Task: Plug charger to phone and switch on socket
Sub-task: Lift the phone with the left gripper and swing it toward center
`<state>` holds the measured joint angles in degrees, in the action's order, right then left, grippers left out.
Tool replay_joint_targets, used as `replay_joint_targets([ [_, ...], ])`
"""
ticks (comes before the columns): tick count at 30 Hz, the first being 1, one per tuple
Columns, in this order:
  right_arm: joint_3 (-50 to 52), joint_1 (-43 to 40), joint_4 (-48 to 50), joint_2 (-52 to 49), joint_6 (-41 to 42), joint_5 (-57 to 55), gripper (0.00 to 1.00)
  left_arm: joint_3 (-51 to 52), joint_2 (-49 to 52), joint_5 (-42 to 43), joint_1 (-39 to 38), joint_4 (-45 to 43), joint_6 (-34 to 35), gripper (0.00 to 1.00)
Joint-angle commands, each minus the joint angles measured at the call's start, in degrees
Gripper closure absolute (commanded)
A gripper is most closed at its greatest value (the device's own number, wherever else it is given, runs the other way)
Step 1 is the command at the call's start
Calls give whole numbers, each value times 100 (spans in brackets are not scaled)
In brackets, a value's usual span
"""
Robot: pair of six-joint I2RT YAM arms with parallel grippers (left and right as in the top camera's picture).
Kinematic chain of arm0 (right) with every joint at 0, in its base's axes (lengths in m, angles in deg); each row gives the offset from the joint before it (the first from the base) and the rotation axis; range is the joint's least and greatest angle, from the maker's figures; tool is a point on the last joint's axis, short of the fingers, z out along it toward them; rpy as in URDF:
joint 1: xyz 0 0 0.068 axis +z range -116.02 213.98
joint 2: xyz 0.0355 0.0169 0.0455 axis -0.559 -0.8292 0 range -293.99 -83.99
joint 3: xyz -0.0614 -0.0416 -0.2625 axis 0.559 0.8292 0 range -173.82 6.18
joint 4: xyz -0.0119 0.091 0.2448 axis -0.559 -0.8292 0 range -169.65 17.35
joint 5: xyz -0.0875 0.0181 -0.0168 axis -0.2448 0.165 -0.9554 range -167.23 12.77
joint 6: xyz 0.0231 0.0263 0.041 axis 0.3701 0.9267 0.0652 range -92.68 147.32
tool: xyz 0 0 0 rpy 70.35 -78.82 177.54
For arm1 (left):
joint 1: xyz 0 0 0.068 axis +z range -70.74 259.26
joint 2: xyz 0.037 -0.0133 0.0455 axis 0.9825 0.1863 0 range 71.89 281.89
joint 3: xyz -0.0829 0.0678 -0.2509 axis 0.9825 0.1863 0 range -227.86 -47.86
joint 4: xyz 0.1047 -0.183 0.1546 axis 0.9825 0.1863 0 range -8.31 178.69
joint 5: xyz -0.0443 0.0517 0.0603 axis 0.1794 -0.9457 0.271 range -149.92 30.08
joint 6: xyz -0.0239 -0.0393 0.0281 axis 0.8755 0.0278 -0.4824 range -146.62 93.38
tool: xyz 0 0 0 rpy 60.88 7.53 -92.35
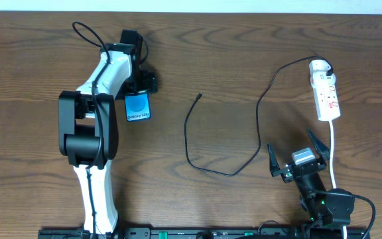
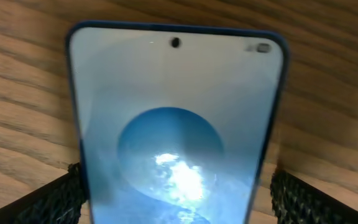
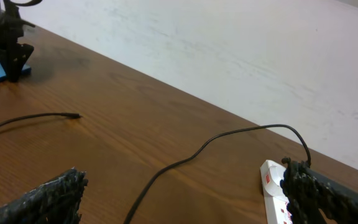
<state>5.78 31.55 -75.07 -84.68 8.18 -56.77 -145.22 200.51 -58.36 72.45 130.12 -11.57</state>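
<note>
Where left gripper [image 1: 140, 91] sits: reached far out, jaws wide, straddling phone [image 1: 138, 107]
right gripper [image 1: 290, 143]: raised, near power strip, gaping, empty
cut off: phone's bottom end, left wrist view

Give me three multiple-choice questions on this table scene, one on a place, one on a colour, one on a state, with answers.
1. Where is the charger's free tip?
A) in the phone
B) on the bare table, between phone and power strip
C) in a pincer

2. The power strip's cord is
A) black
B) red
C) white

3. The right pincer is
A) open, empty
B) shut on the charger
C) shut on the phone

Answers: B, the tip lies alone on the wood. C, a white cord runs from the strip. A, its fingers stand apart with nothing between.
</note>
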Motion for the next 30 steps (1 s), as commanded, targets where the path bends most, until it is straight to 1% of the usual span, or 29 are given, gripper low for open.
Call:
replay_joint_targets([
  [1, 9, 46, -35, 37, -63, -63, 1, 256, 127, -55, -94, 2, 157, 5],
  [6, 9, 46, -37, 37, -63, -66, 1, 256, 127, -57, -94, 9, 179, 6],
  [8, 9, 46, -37, 37, -63, -63, 1, 256, 127, -59, -94, 28, 179, 9],
  [11, 9, 46, -37, 37, -63, -63, 1, 256, 127, -57, -94, 55, 179, 11],
  [16, 9, 46, -35, 37, -63, -66, 1, 256, 127, -57, -94, 166, 181, 13],
  [21, 9, 44, -37, 37, -63, -66, 1, 256, 127, -55, -94, 232, 181, 17],
  [27, 9, 44, -37, 37, -63, -66, 1, 256, 127, -57, -94, 203, 177, 18],
  [30, 9, 44, -37, 37, -63, -63, 1, 254, 125, -57, -94, 186, 177, 24],
])
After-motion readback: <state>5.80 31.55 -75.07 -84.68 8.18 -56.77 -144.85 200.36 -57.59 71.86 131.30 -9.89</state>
